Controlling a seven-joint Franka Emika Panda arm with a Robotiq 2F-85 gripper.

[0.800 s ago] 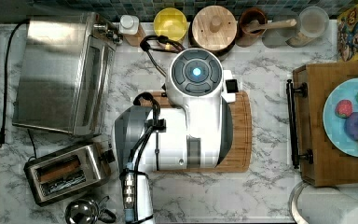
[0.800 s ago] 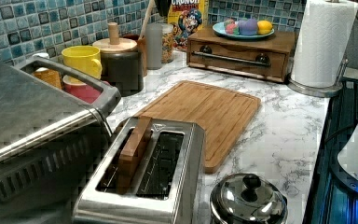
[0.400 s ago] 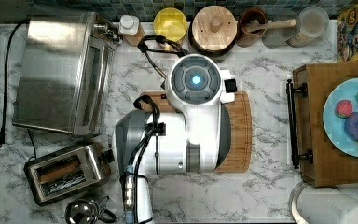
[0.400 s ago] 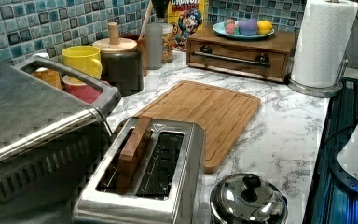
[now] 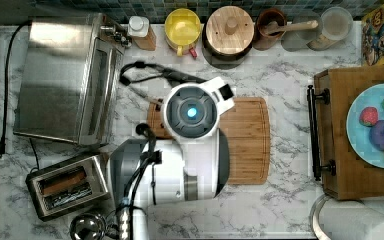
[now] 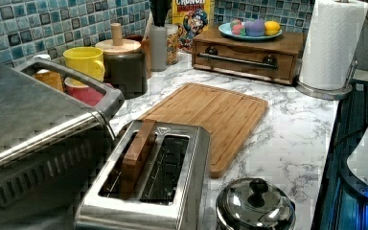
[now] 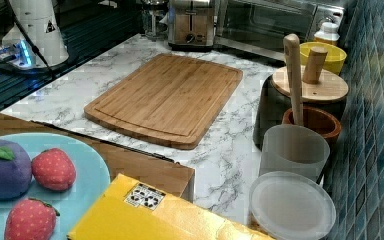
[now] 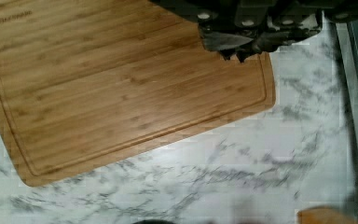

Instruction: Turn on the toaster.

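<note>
Cereal box (image 6: pixel 190 19) lettering "CRUNCH"; toaster (image 6: pixel 148 182) unlabelled.

We note arm (image 5: pixel 180 160): glossy white rounded shells, grey joint bands, round cap with glowing blue centre light, black cables along side, dark gripper (image 8: pixel 249 46) housing with small screws.

The toaster (image 6: pixel 146 184) stands in the foreground on the marble bench (image 6: pixel 297 139), a brown slice (image 6: pixel 136 155) upright in the slot on the left view's left. A toaster oven (image 6: pixel 33 139) sits just beside it on the left view's left, a steel kettle (image 6: pixel 255 206) on its right. Beyond lies a bamboo board (image 6: pixel 211 112). Farther back are a yellow mug (image 6: pixel 84 60), a wooden drawer box (image 6: pixel 247 50) bearing a plate (image 6: pixel 251 32) of fruit, and a paper towel roll (image 6: pixel 333 43).
</note>
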